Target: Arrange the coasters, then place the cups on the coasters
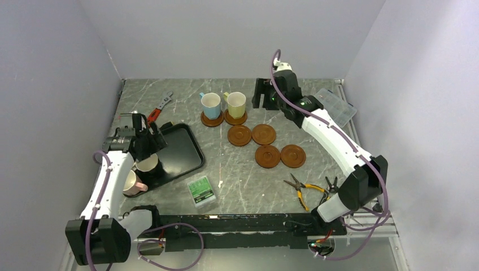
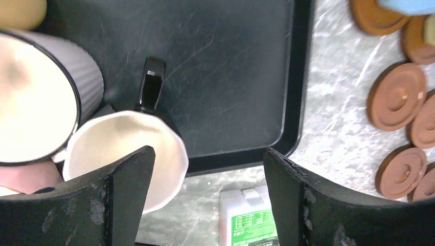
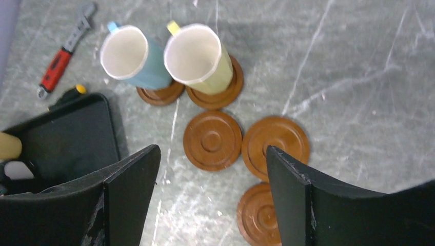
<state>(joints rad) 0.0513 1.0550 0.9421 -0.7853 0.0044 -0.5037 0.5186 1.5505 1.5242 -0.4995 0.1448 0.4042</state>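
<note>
From the top camera I am seeing the grey marbled surface point(image 1: 248, 186) carrying a black tray point(image 1: 181, 141) on the left, a red-handled wrench point(image 1: 160, 107) behind it, a green box point(image 1: 201, 190) near the front edge, pliers point(image 1: 305, 189) to the right and a clear case point(image 1: 336, 107) at the far right. The light blue cup point(image 1: 211, 105) and the olive-yellow cup point(image 1: 235, 104) are standing side by side, each on a coaster, and four bare coasters point(image 1: 264, 134) are lying clustered just in front of them. The left arm is hanging over the tray's near end and hiding part of the cups there, with a pink cup point(image 1: 131, 183) showing by the near-left corner. Through the left wrist camera, the left end effector point(image 2: 209, 156) is standing wide open and gripping nothing. One finger is overlapping the rim of a cream-lined cup with a black handle point(image 2: 128, 143), and I cannot tell whether it is touching. A ribbed pale cup point(image 2: 31, 102) is crowding that cup, and a yellow cup point(image 2: 20, 10) is sitting beyond. Through the right wrist camera, the right end effector point(image 3: 213, 151) is hovering above the bare coasters with its fingers spread, holding nothing, the two placed cups just beyond.
</note>
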